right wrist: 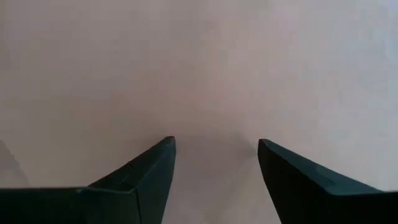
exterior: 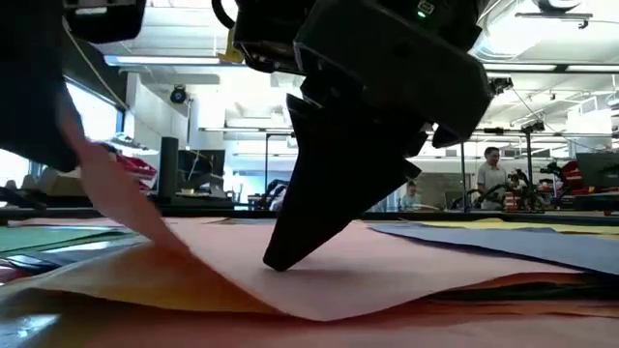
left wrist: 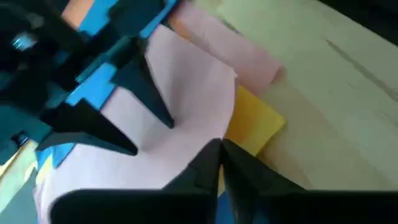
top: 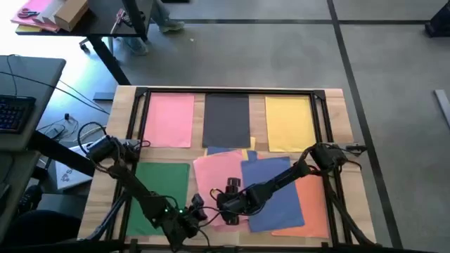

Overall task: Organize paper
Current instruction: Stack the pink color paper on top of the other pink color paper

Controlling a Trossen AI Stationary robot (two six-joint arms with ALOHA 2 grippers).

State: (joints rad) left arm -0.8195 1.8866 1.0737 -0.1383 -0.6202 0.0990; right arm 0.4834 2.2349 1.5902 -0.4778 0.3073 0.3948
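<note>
The right gripper (top: 226, 211), fingers spread, presses down on the pink sheet (top: 219, 179); the left gripper (top: 191, 223) pinches its near-left edge.

My right gripper (exterior: 280, 259) is pressing its tip onto the pink sheet (exterior: 387, 266), whose near-left edge is lifting up. Blue sheet (exterior: 522, 242) is lying behind at right. A person (exterior: 491, 179) is standing far back.

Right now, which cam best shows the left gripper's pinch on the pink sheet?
Left wrist view: the left gripper is shut on the edge of the pink sheet. High view shows it only small. Low view shows the lifted edge, pinch hidden. Right wrist view shows only pink paper.
</note>
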